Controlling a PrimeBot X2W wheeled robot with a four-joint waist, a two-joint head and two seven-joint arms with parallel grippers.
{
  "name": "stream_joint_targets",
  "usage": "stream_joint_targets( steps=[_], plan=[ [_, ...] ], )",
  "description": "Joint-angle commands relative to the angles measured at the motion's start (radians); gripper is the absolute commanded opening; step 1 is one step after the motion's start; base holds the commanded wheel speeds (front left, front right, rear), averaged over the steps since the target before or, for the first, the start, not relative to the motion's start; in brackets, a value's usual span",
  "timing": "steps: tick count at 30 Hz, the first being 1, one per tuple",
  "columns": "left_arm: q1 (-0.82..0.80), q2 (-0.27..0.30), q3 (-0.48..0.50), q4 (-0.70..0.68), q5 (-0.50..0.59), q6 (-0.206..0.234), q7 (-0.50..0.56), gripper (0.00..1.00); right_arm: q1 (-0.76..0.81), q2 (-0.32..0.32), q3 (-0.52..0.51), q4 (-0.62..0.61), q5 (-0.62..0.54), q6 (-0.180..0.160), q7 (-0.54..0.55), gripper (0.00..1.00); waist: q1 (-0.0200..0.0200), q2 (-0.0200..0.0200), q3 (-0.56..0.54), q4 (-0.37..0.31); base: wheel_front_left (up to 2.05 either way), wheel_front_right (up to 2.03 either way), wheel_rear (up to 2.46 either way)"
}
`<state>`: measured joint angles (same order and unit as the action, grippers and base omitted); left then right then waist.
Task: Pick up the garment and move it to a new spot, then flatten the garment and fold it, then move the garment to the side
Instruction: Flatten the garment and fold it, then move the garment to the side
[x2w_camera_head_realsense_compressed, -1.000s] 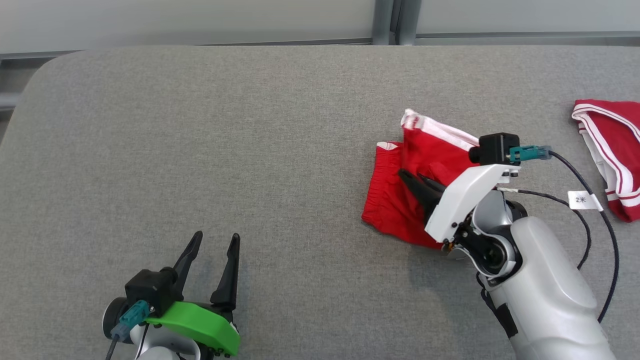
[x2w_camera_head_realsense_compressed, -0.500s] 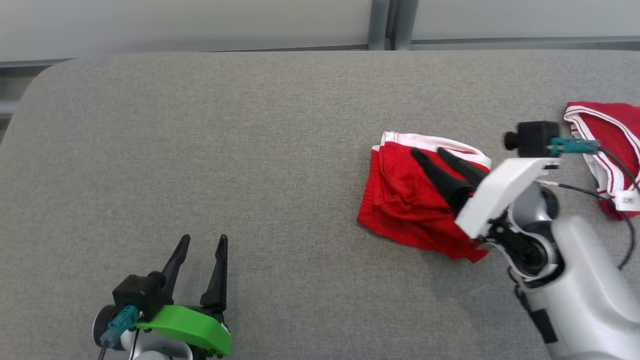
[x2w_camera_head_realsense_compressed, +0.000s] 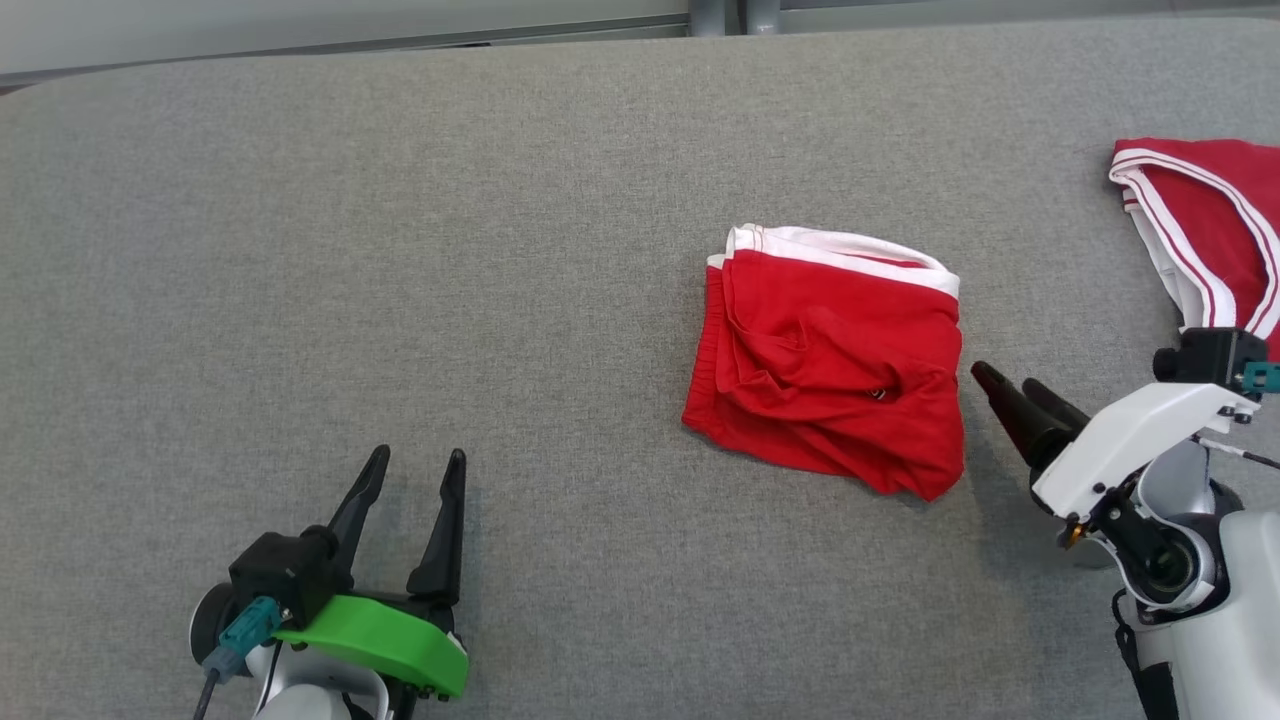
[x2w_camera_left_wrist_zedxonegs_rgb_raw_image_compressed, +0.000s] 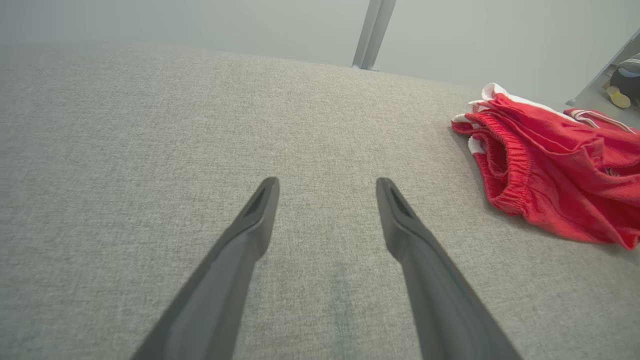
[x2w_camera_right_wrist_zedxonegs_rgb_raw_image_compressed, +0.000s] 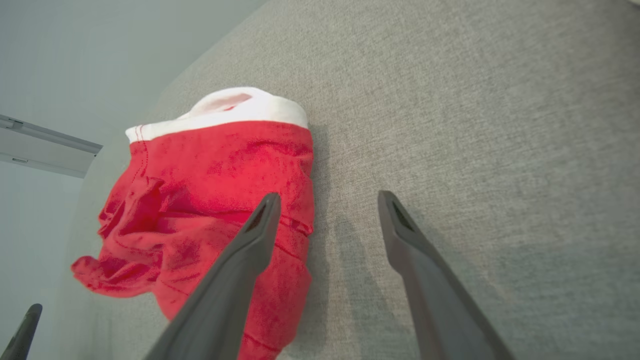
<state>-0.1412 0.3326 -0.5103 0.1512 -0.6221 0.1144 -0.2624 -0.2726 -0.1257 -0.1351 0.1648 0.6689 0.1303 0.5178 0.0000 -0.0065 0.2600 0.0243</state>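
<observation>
In the head view, the red shorts (x2w_camera_head_realsense_compressed: 825, 370) lie right of centre on the grey bench (x2w_camera_head_realsense_compressed: 400, 200). They are doubled over and wrinkled, with the white band along their top edge. The right end effector (x2w_camera_head_realsense_compressed: 1005, 378) is at the lower right with its fingers apart and empty, its tips just beside the shorts' right edge and not touching. The left end effector (x2w_camera_head_realsense_compressed: 418, 455) is at the lower left, also spread and empty, well apart from the shorts. A second red garment (x2w_camera_head_realsense_compressed: 1210, 220) lies at the upper right edge.

In the left wrist view, the left end effector (x2w_camera_left_wrist_zedxonegs_rgb_raw_image_compressed: 327, 182) is spread over bare bench, with the shorts (x2w_camera_left_wrist_zedxonegs_rgb_raw_image_compressed: 550, 175) at the right.

In the right wrist view, the right end effector (x2w_camera_right_wrist_zedxonegs_rgb_raw_image_compressed: 327, 197) is spread, with the shorts (x2w_camera_right_wrist_zedxonegs_rgb_raw_image_compressed: 210, 200) at the left.

The shorts look set down but not flattened, but moving them to the side seems the step in hand. The next move probably calls for the right end effector to grip the shorts and move them aside.
</observation>
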Motion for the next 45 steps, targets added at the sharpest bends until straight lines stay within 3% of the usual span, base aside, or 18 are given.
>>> stream_joint_targets(
  steps=[1, 7, 13, 14, 15, 16, 23, 31, 38, 45],
  plan=[
    [-0.018, 0.003, 0.005, 0.005, 0.011, -0.006, -0.003, 1.00, -0.005, 0.014, 0.007, 0.024, 0.019, 0.001, -0.007, 1.00, 0.0000, 0.0065, 0.015, -0.006, 0.00, 0.00, 0.00],
    [-0.028, -0.009, 0.004, 0.017, 0.019, -0.012, -0.003, 1.00, -0.023, 0.032, 0.031, 0.080, 0.098, 0.001, -0.027, 1.00, 0.0000, 0.0065, 0.009, 0.009, 0.00, 0.00, 0.00],
    [-0.035, -0.035, 0.002, 0.034, 0.027, -0.020, -0.003, 1.00, -0.028, 0.007, 0.078, 0.130, 0.148, 0.001, -0.060, 1.00, 0.0000, 0.0065, -0.020, 0.054, 0.00, 0.00, 0.00],
    [-0.034, -0.041, 0.005, 0.037, 0.029, -0.021, -0.003, 1.00, -0.027, -0.001, 0.087, 0.133, 0.156, 0.001, -0.068, 0.56, 0.0000, 0.0065, -0.026, 0.063, 0.00, 0.00, 0.00],
    [-0.032, -0.047, 0.008, 0.039, 0.030, -0.023, -0.003, 1.00, -0.028, -0.012, 0.097, 0.134, 0.163, 0.001, -0.079, 0.20, 0.0000, 0.0065, -0.031, 0.072, 0.00, 0.00, 0.00],
    [-0.028, -0.053, 0.011, 0.041, 0.029, -0.025, -0.003, 1.00, -0.030, -0.020, 0.106, 0.131, 0.172, 0.001, -0.090, 0.00, 0.0000, 0.0065, -0.037, 0.081, 0.00, 0.00, 0.00],
    [0.009, -0.097, 0.039, 0.059, 0.040, -0.043, -0.003, 1.00, -0.040, -0.122, 0.181, 0.060, 0.219, 0.001, -0.137, 0.00, 0.0000, 0.0065, -0.073, 0.127, 0.00, 0.00, 0.00],
    [0.031, -0.150, 0.082, 0.065, 0.072, -0.065, -0.003, 1.00, -0.033, -0.287, 0.268, -0.122, 0.253, 0.001, -0.094, 0.00, 0.0000, 0.0065, -0.082, 0.126, 0.00, 0.00, 0.00],
    [0.017, -0.175, 0.134, 0.056, 0.106, -0.100, -0.003, 1.00, -0.004, -0.439, 0.192, -0.145, 0.221, 0.001, 0.014, 0.00, 0.0000, 0.0065, -0.038, 0.076, 0.00, 0.00, 0.00],
    [-0.034, -0.202, 0.175, 0.040, 0.143, -0.146, -0.003, 1.00, -0.046, -0.563, 0.076, -0.093, 0.073, 0.001, 0.075, 0.00, 0.0000, 0.0065, 0.044, 0.010, 0.00, 0.00, 0.00]
  ],
)
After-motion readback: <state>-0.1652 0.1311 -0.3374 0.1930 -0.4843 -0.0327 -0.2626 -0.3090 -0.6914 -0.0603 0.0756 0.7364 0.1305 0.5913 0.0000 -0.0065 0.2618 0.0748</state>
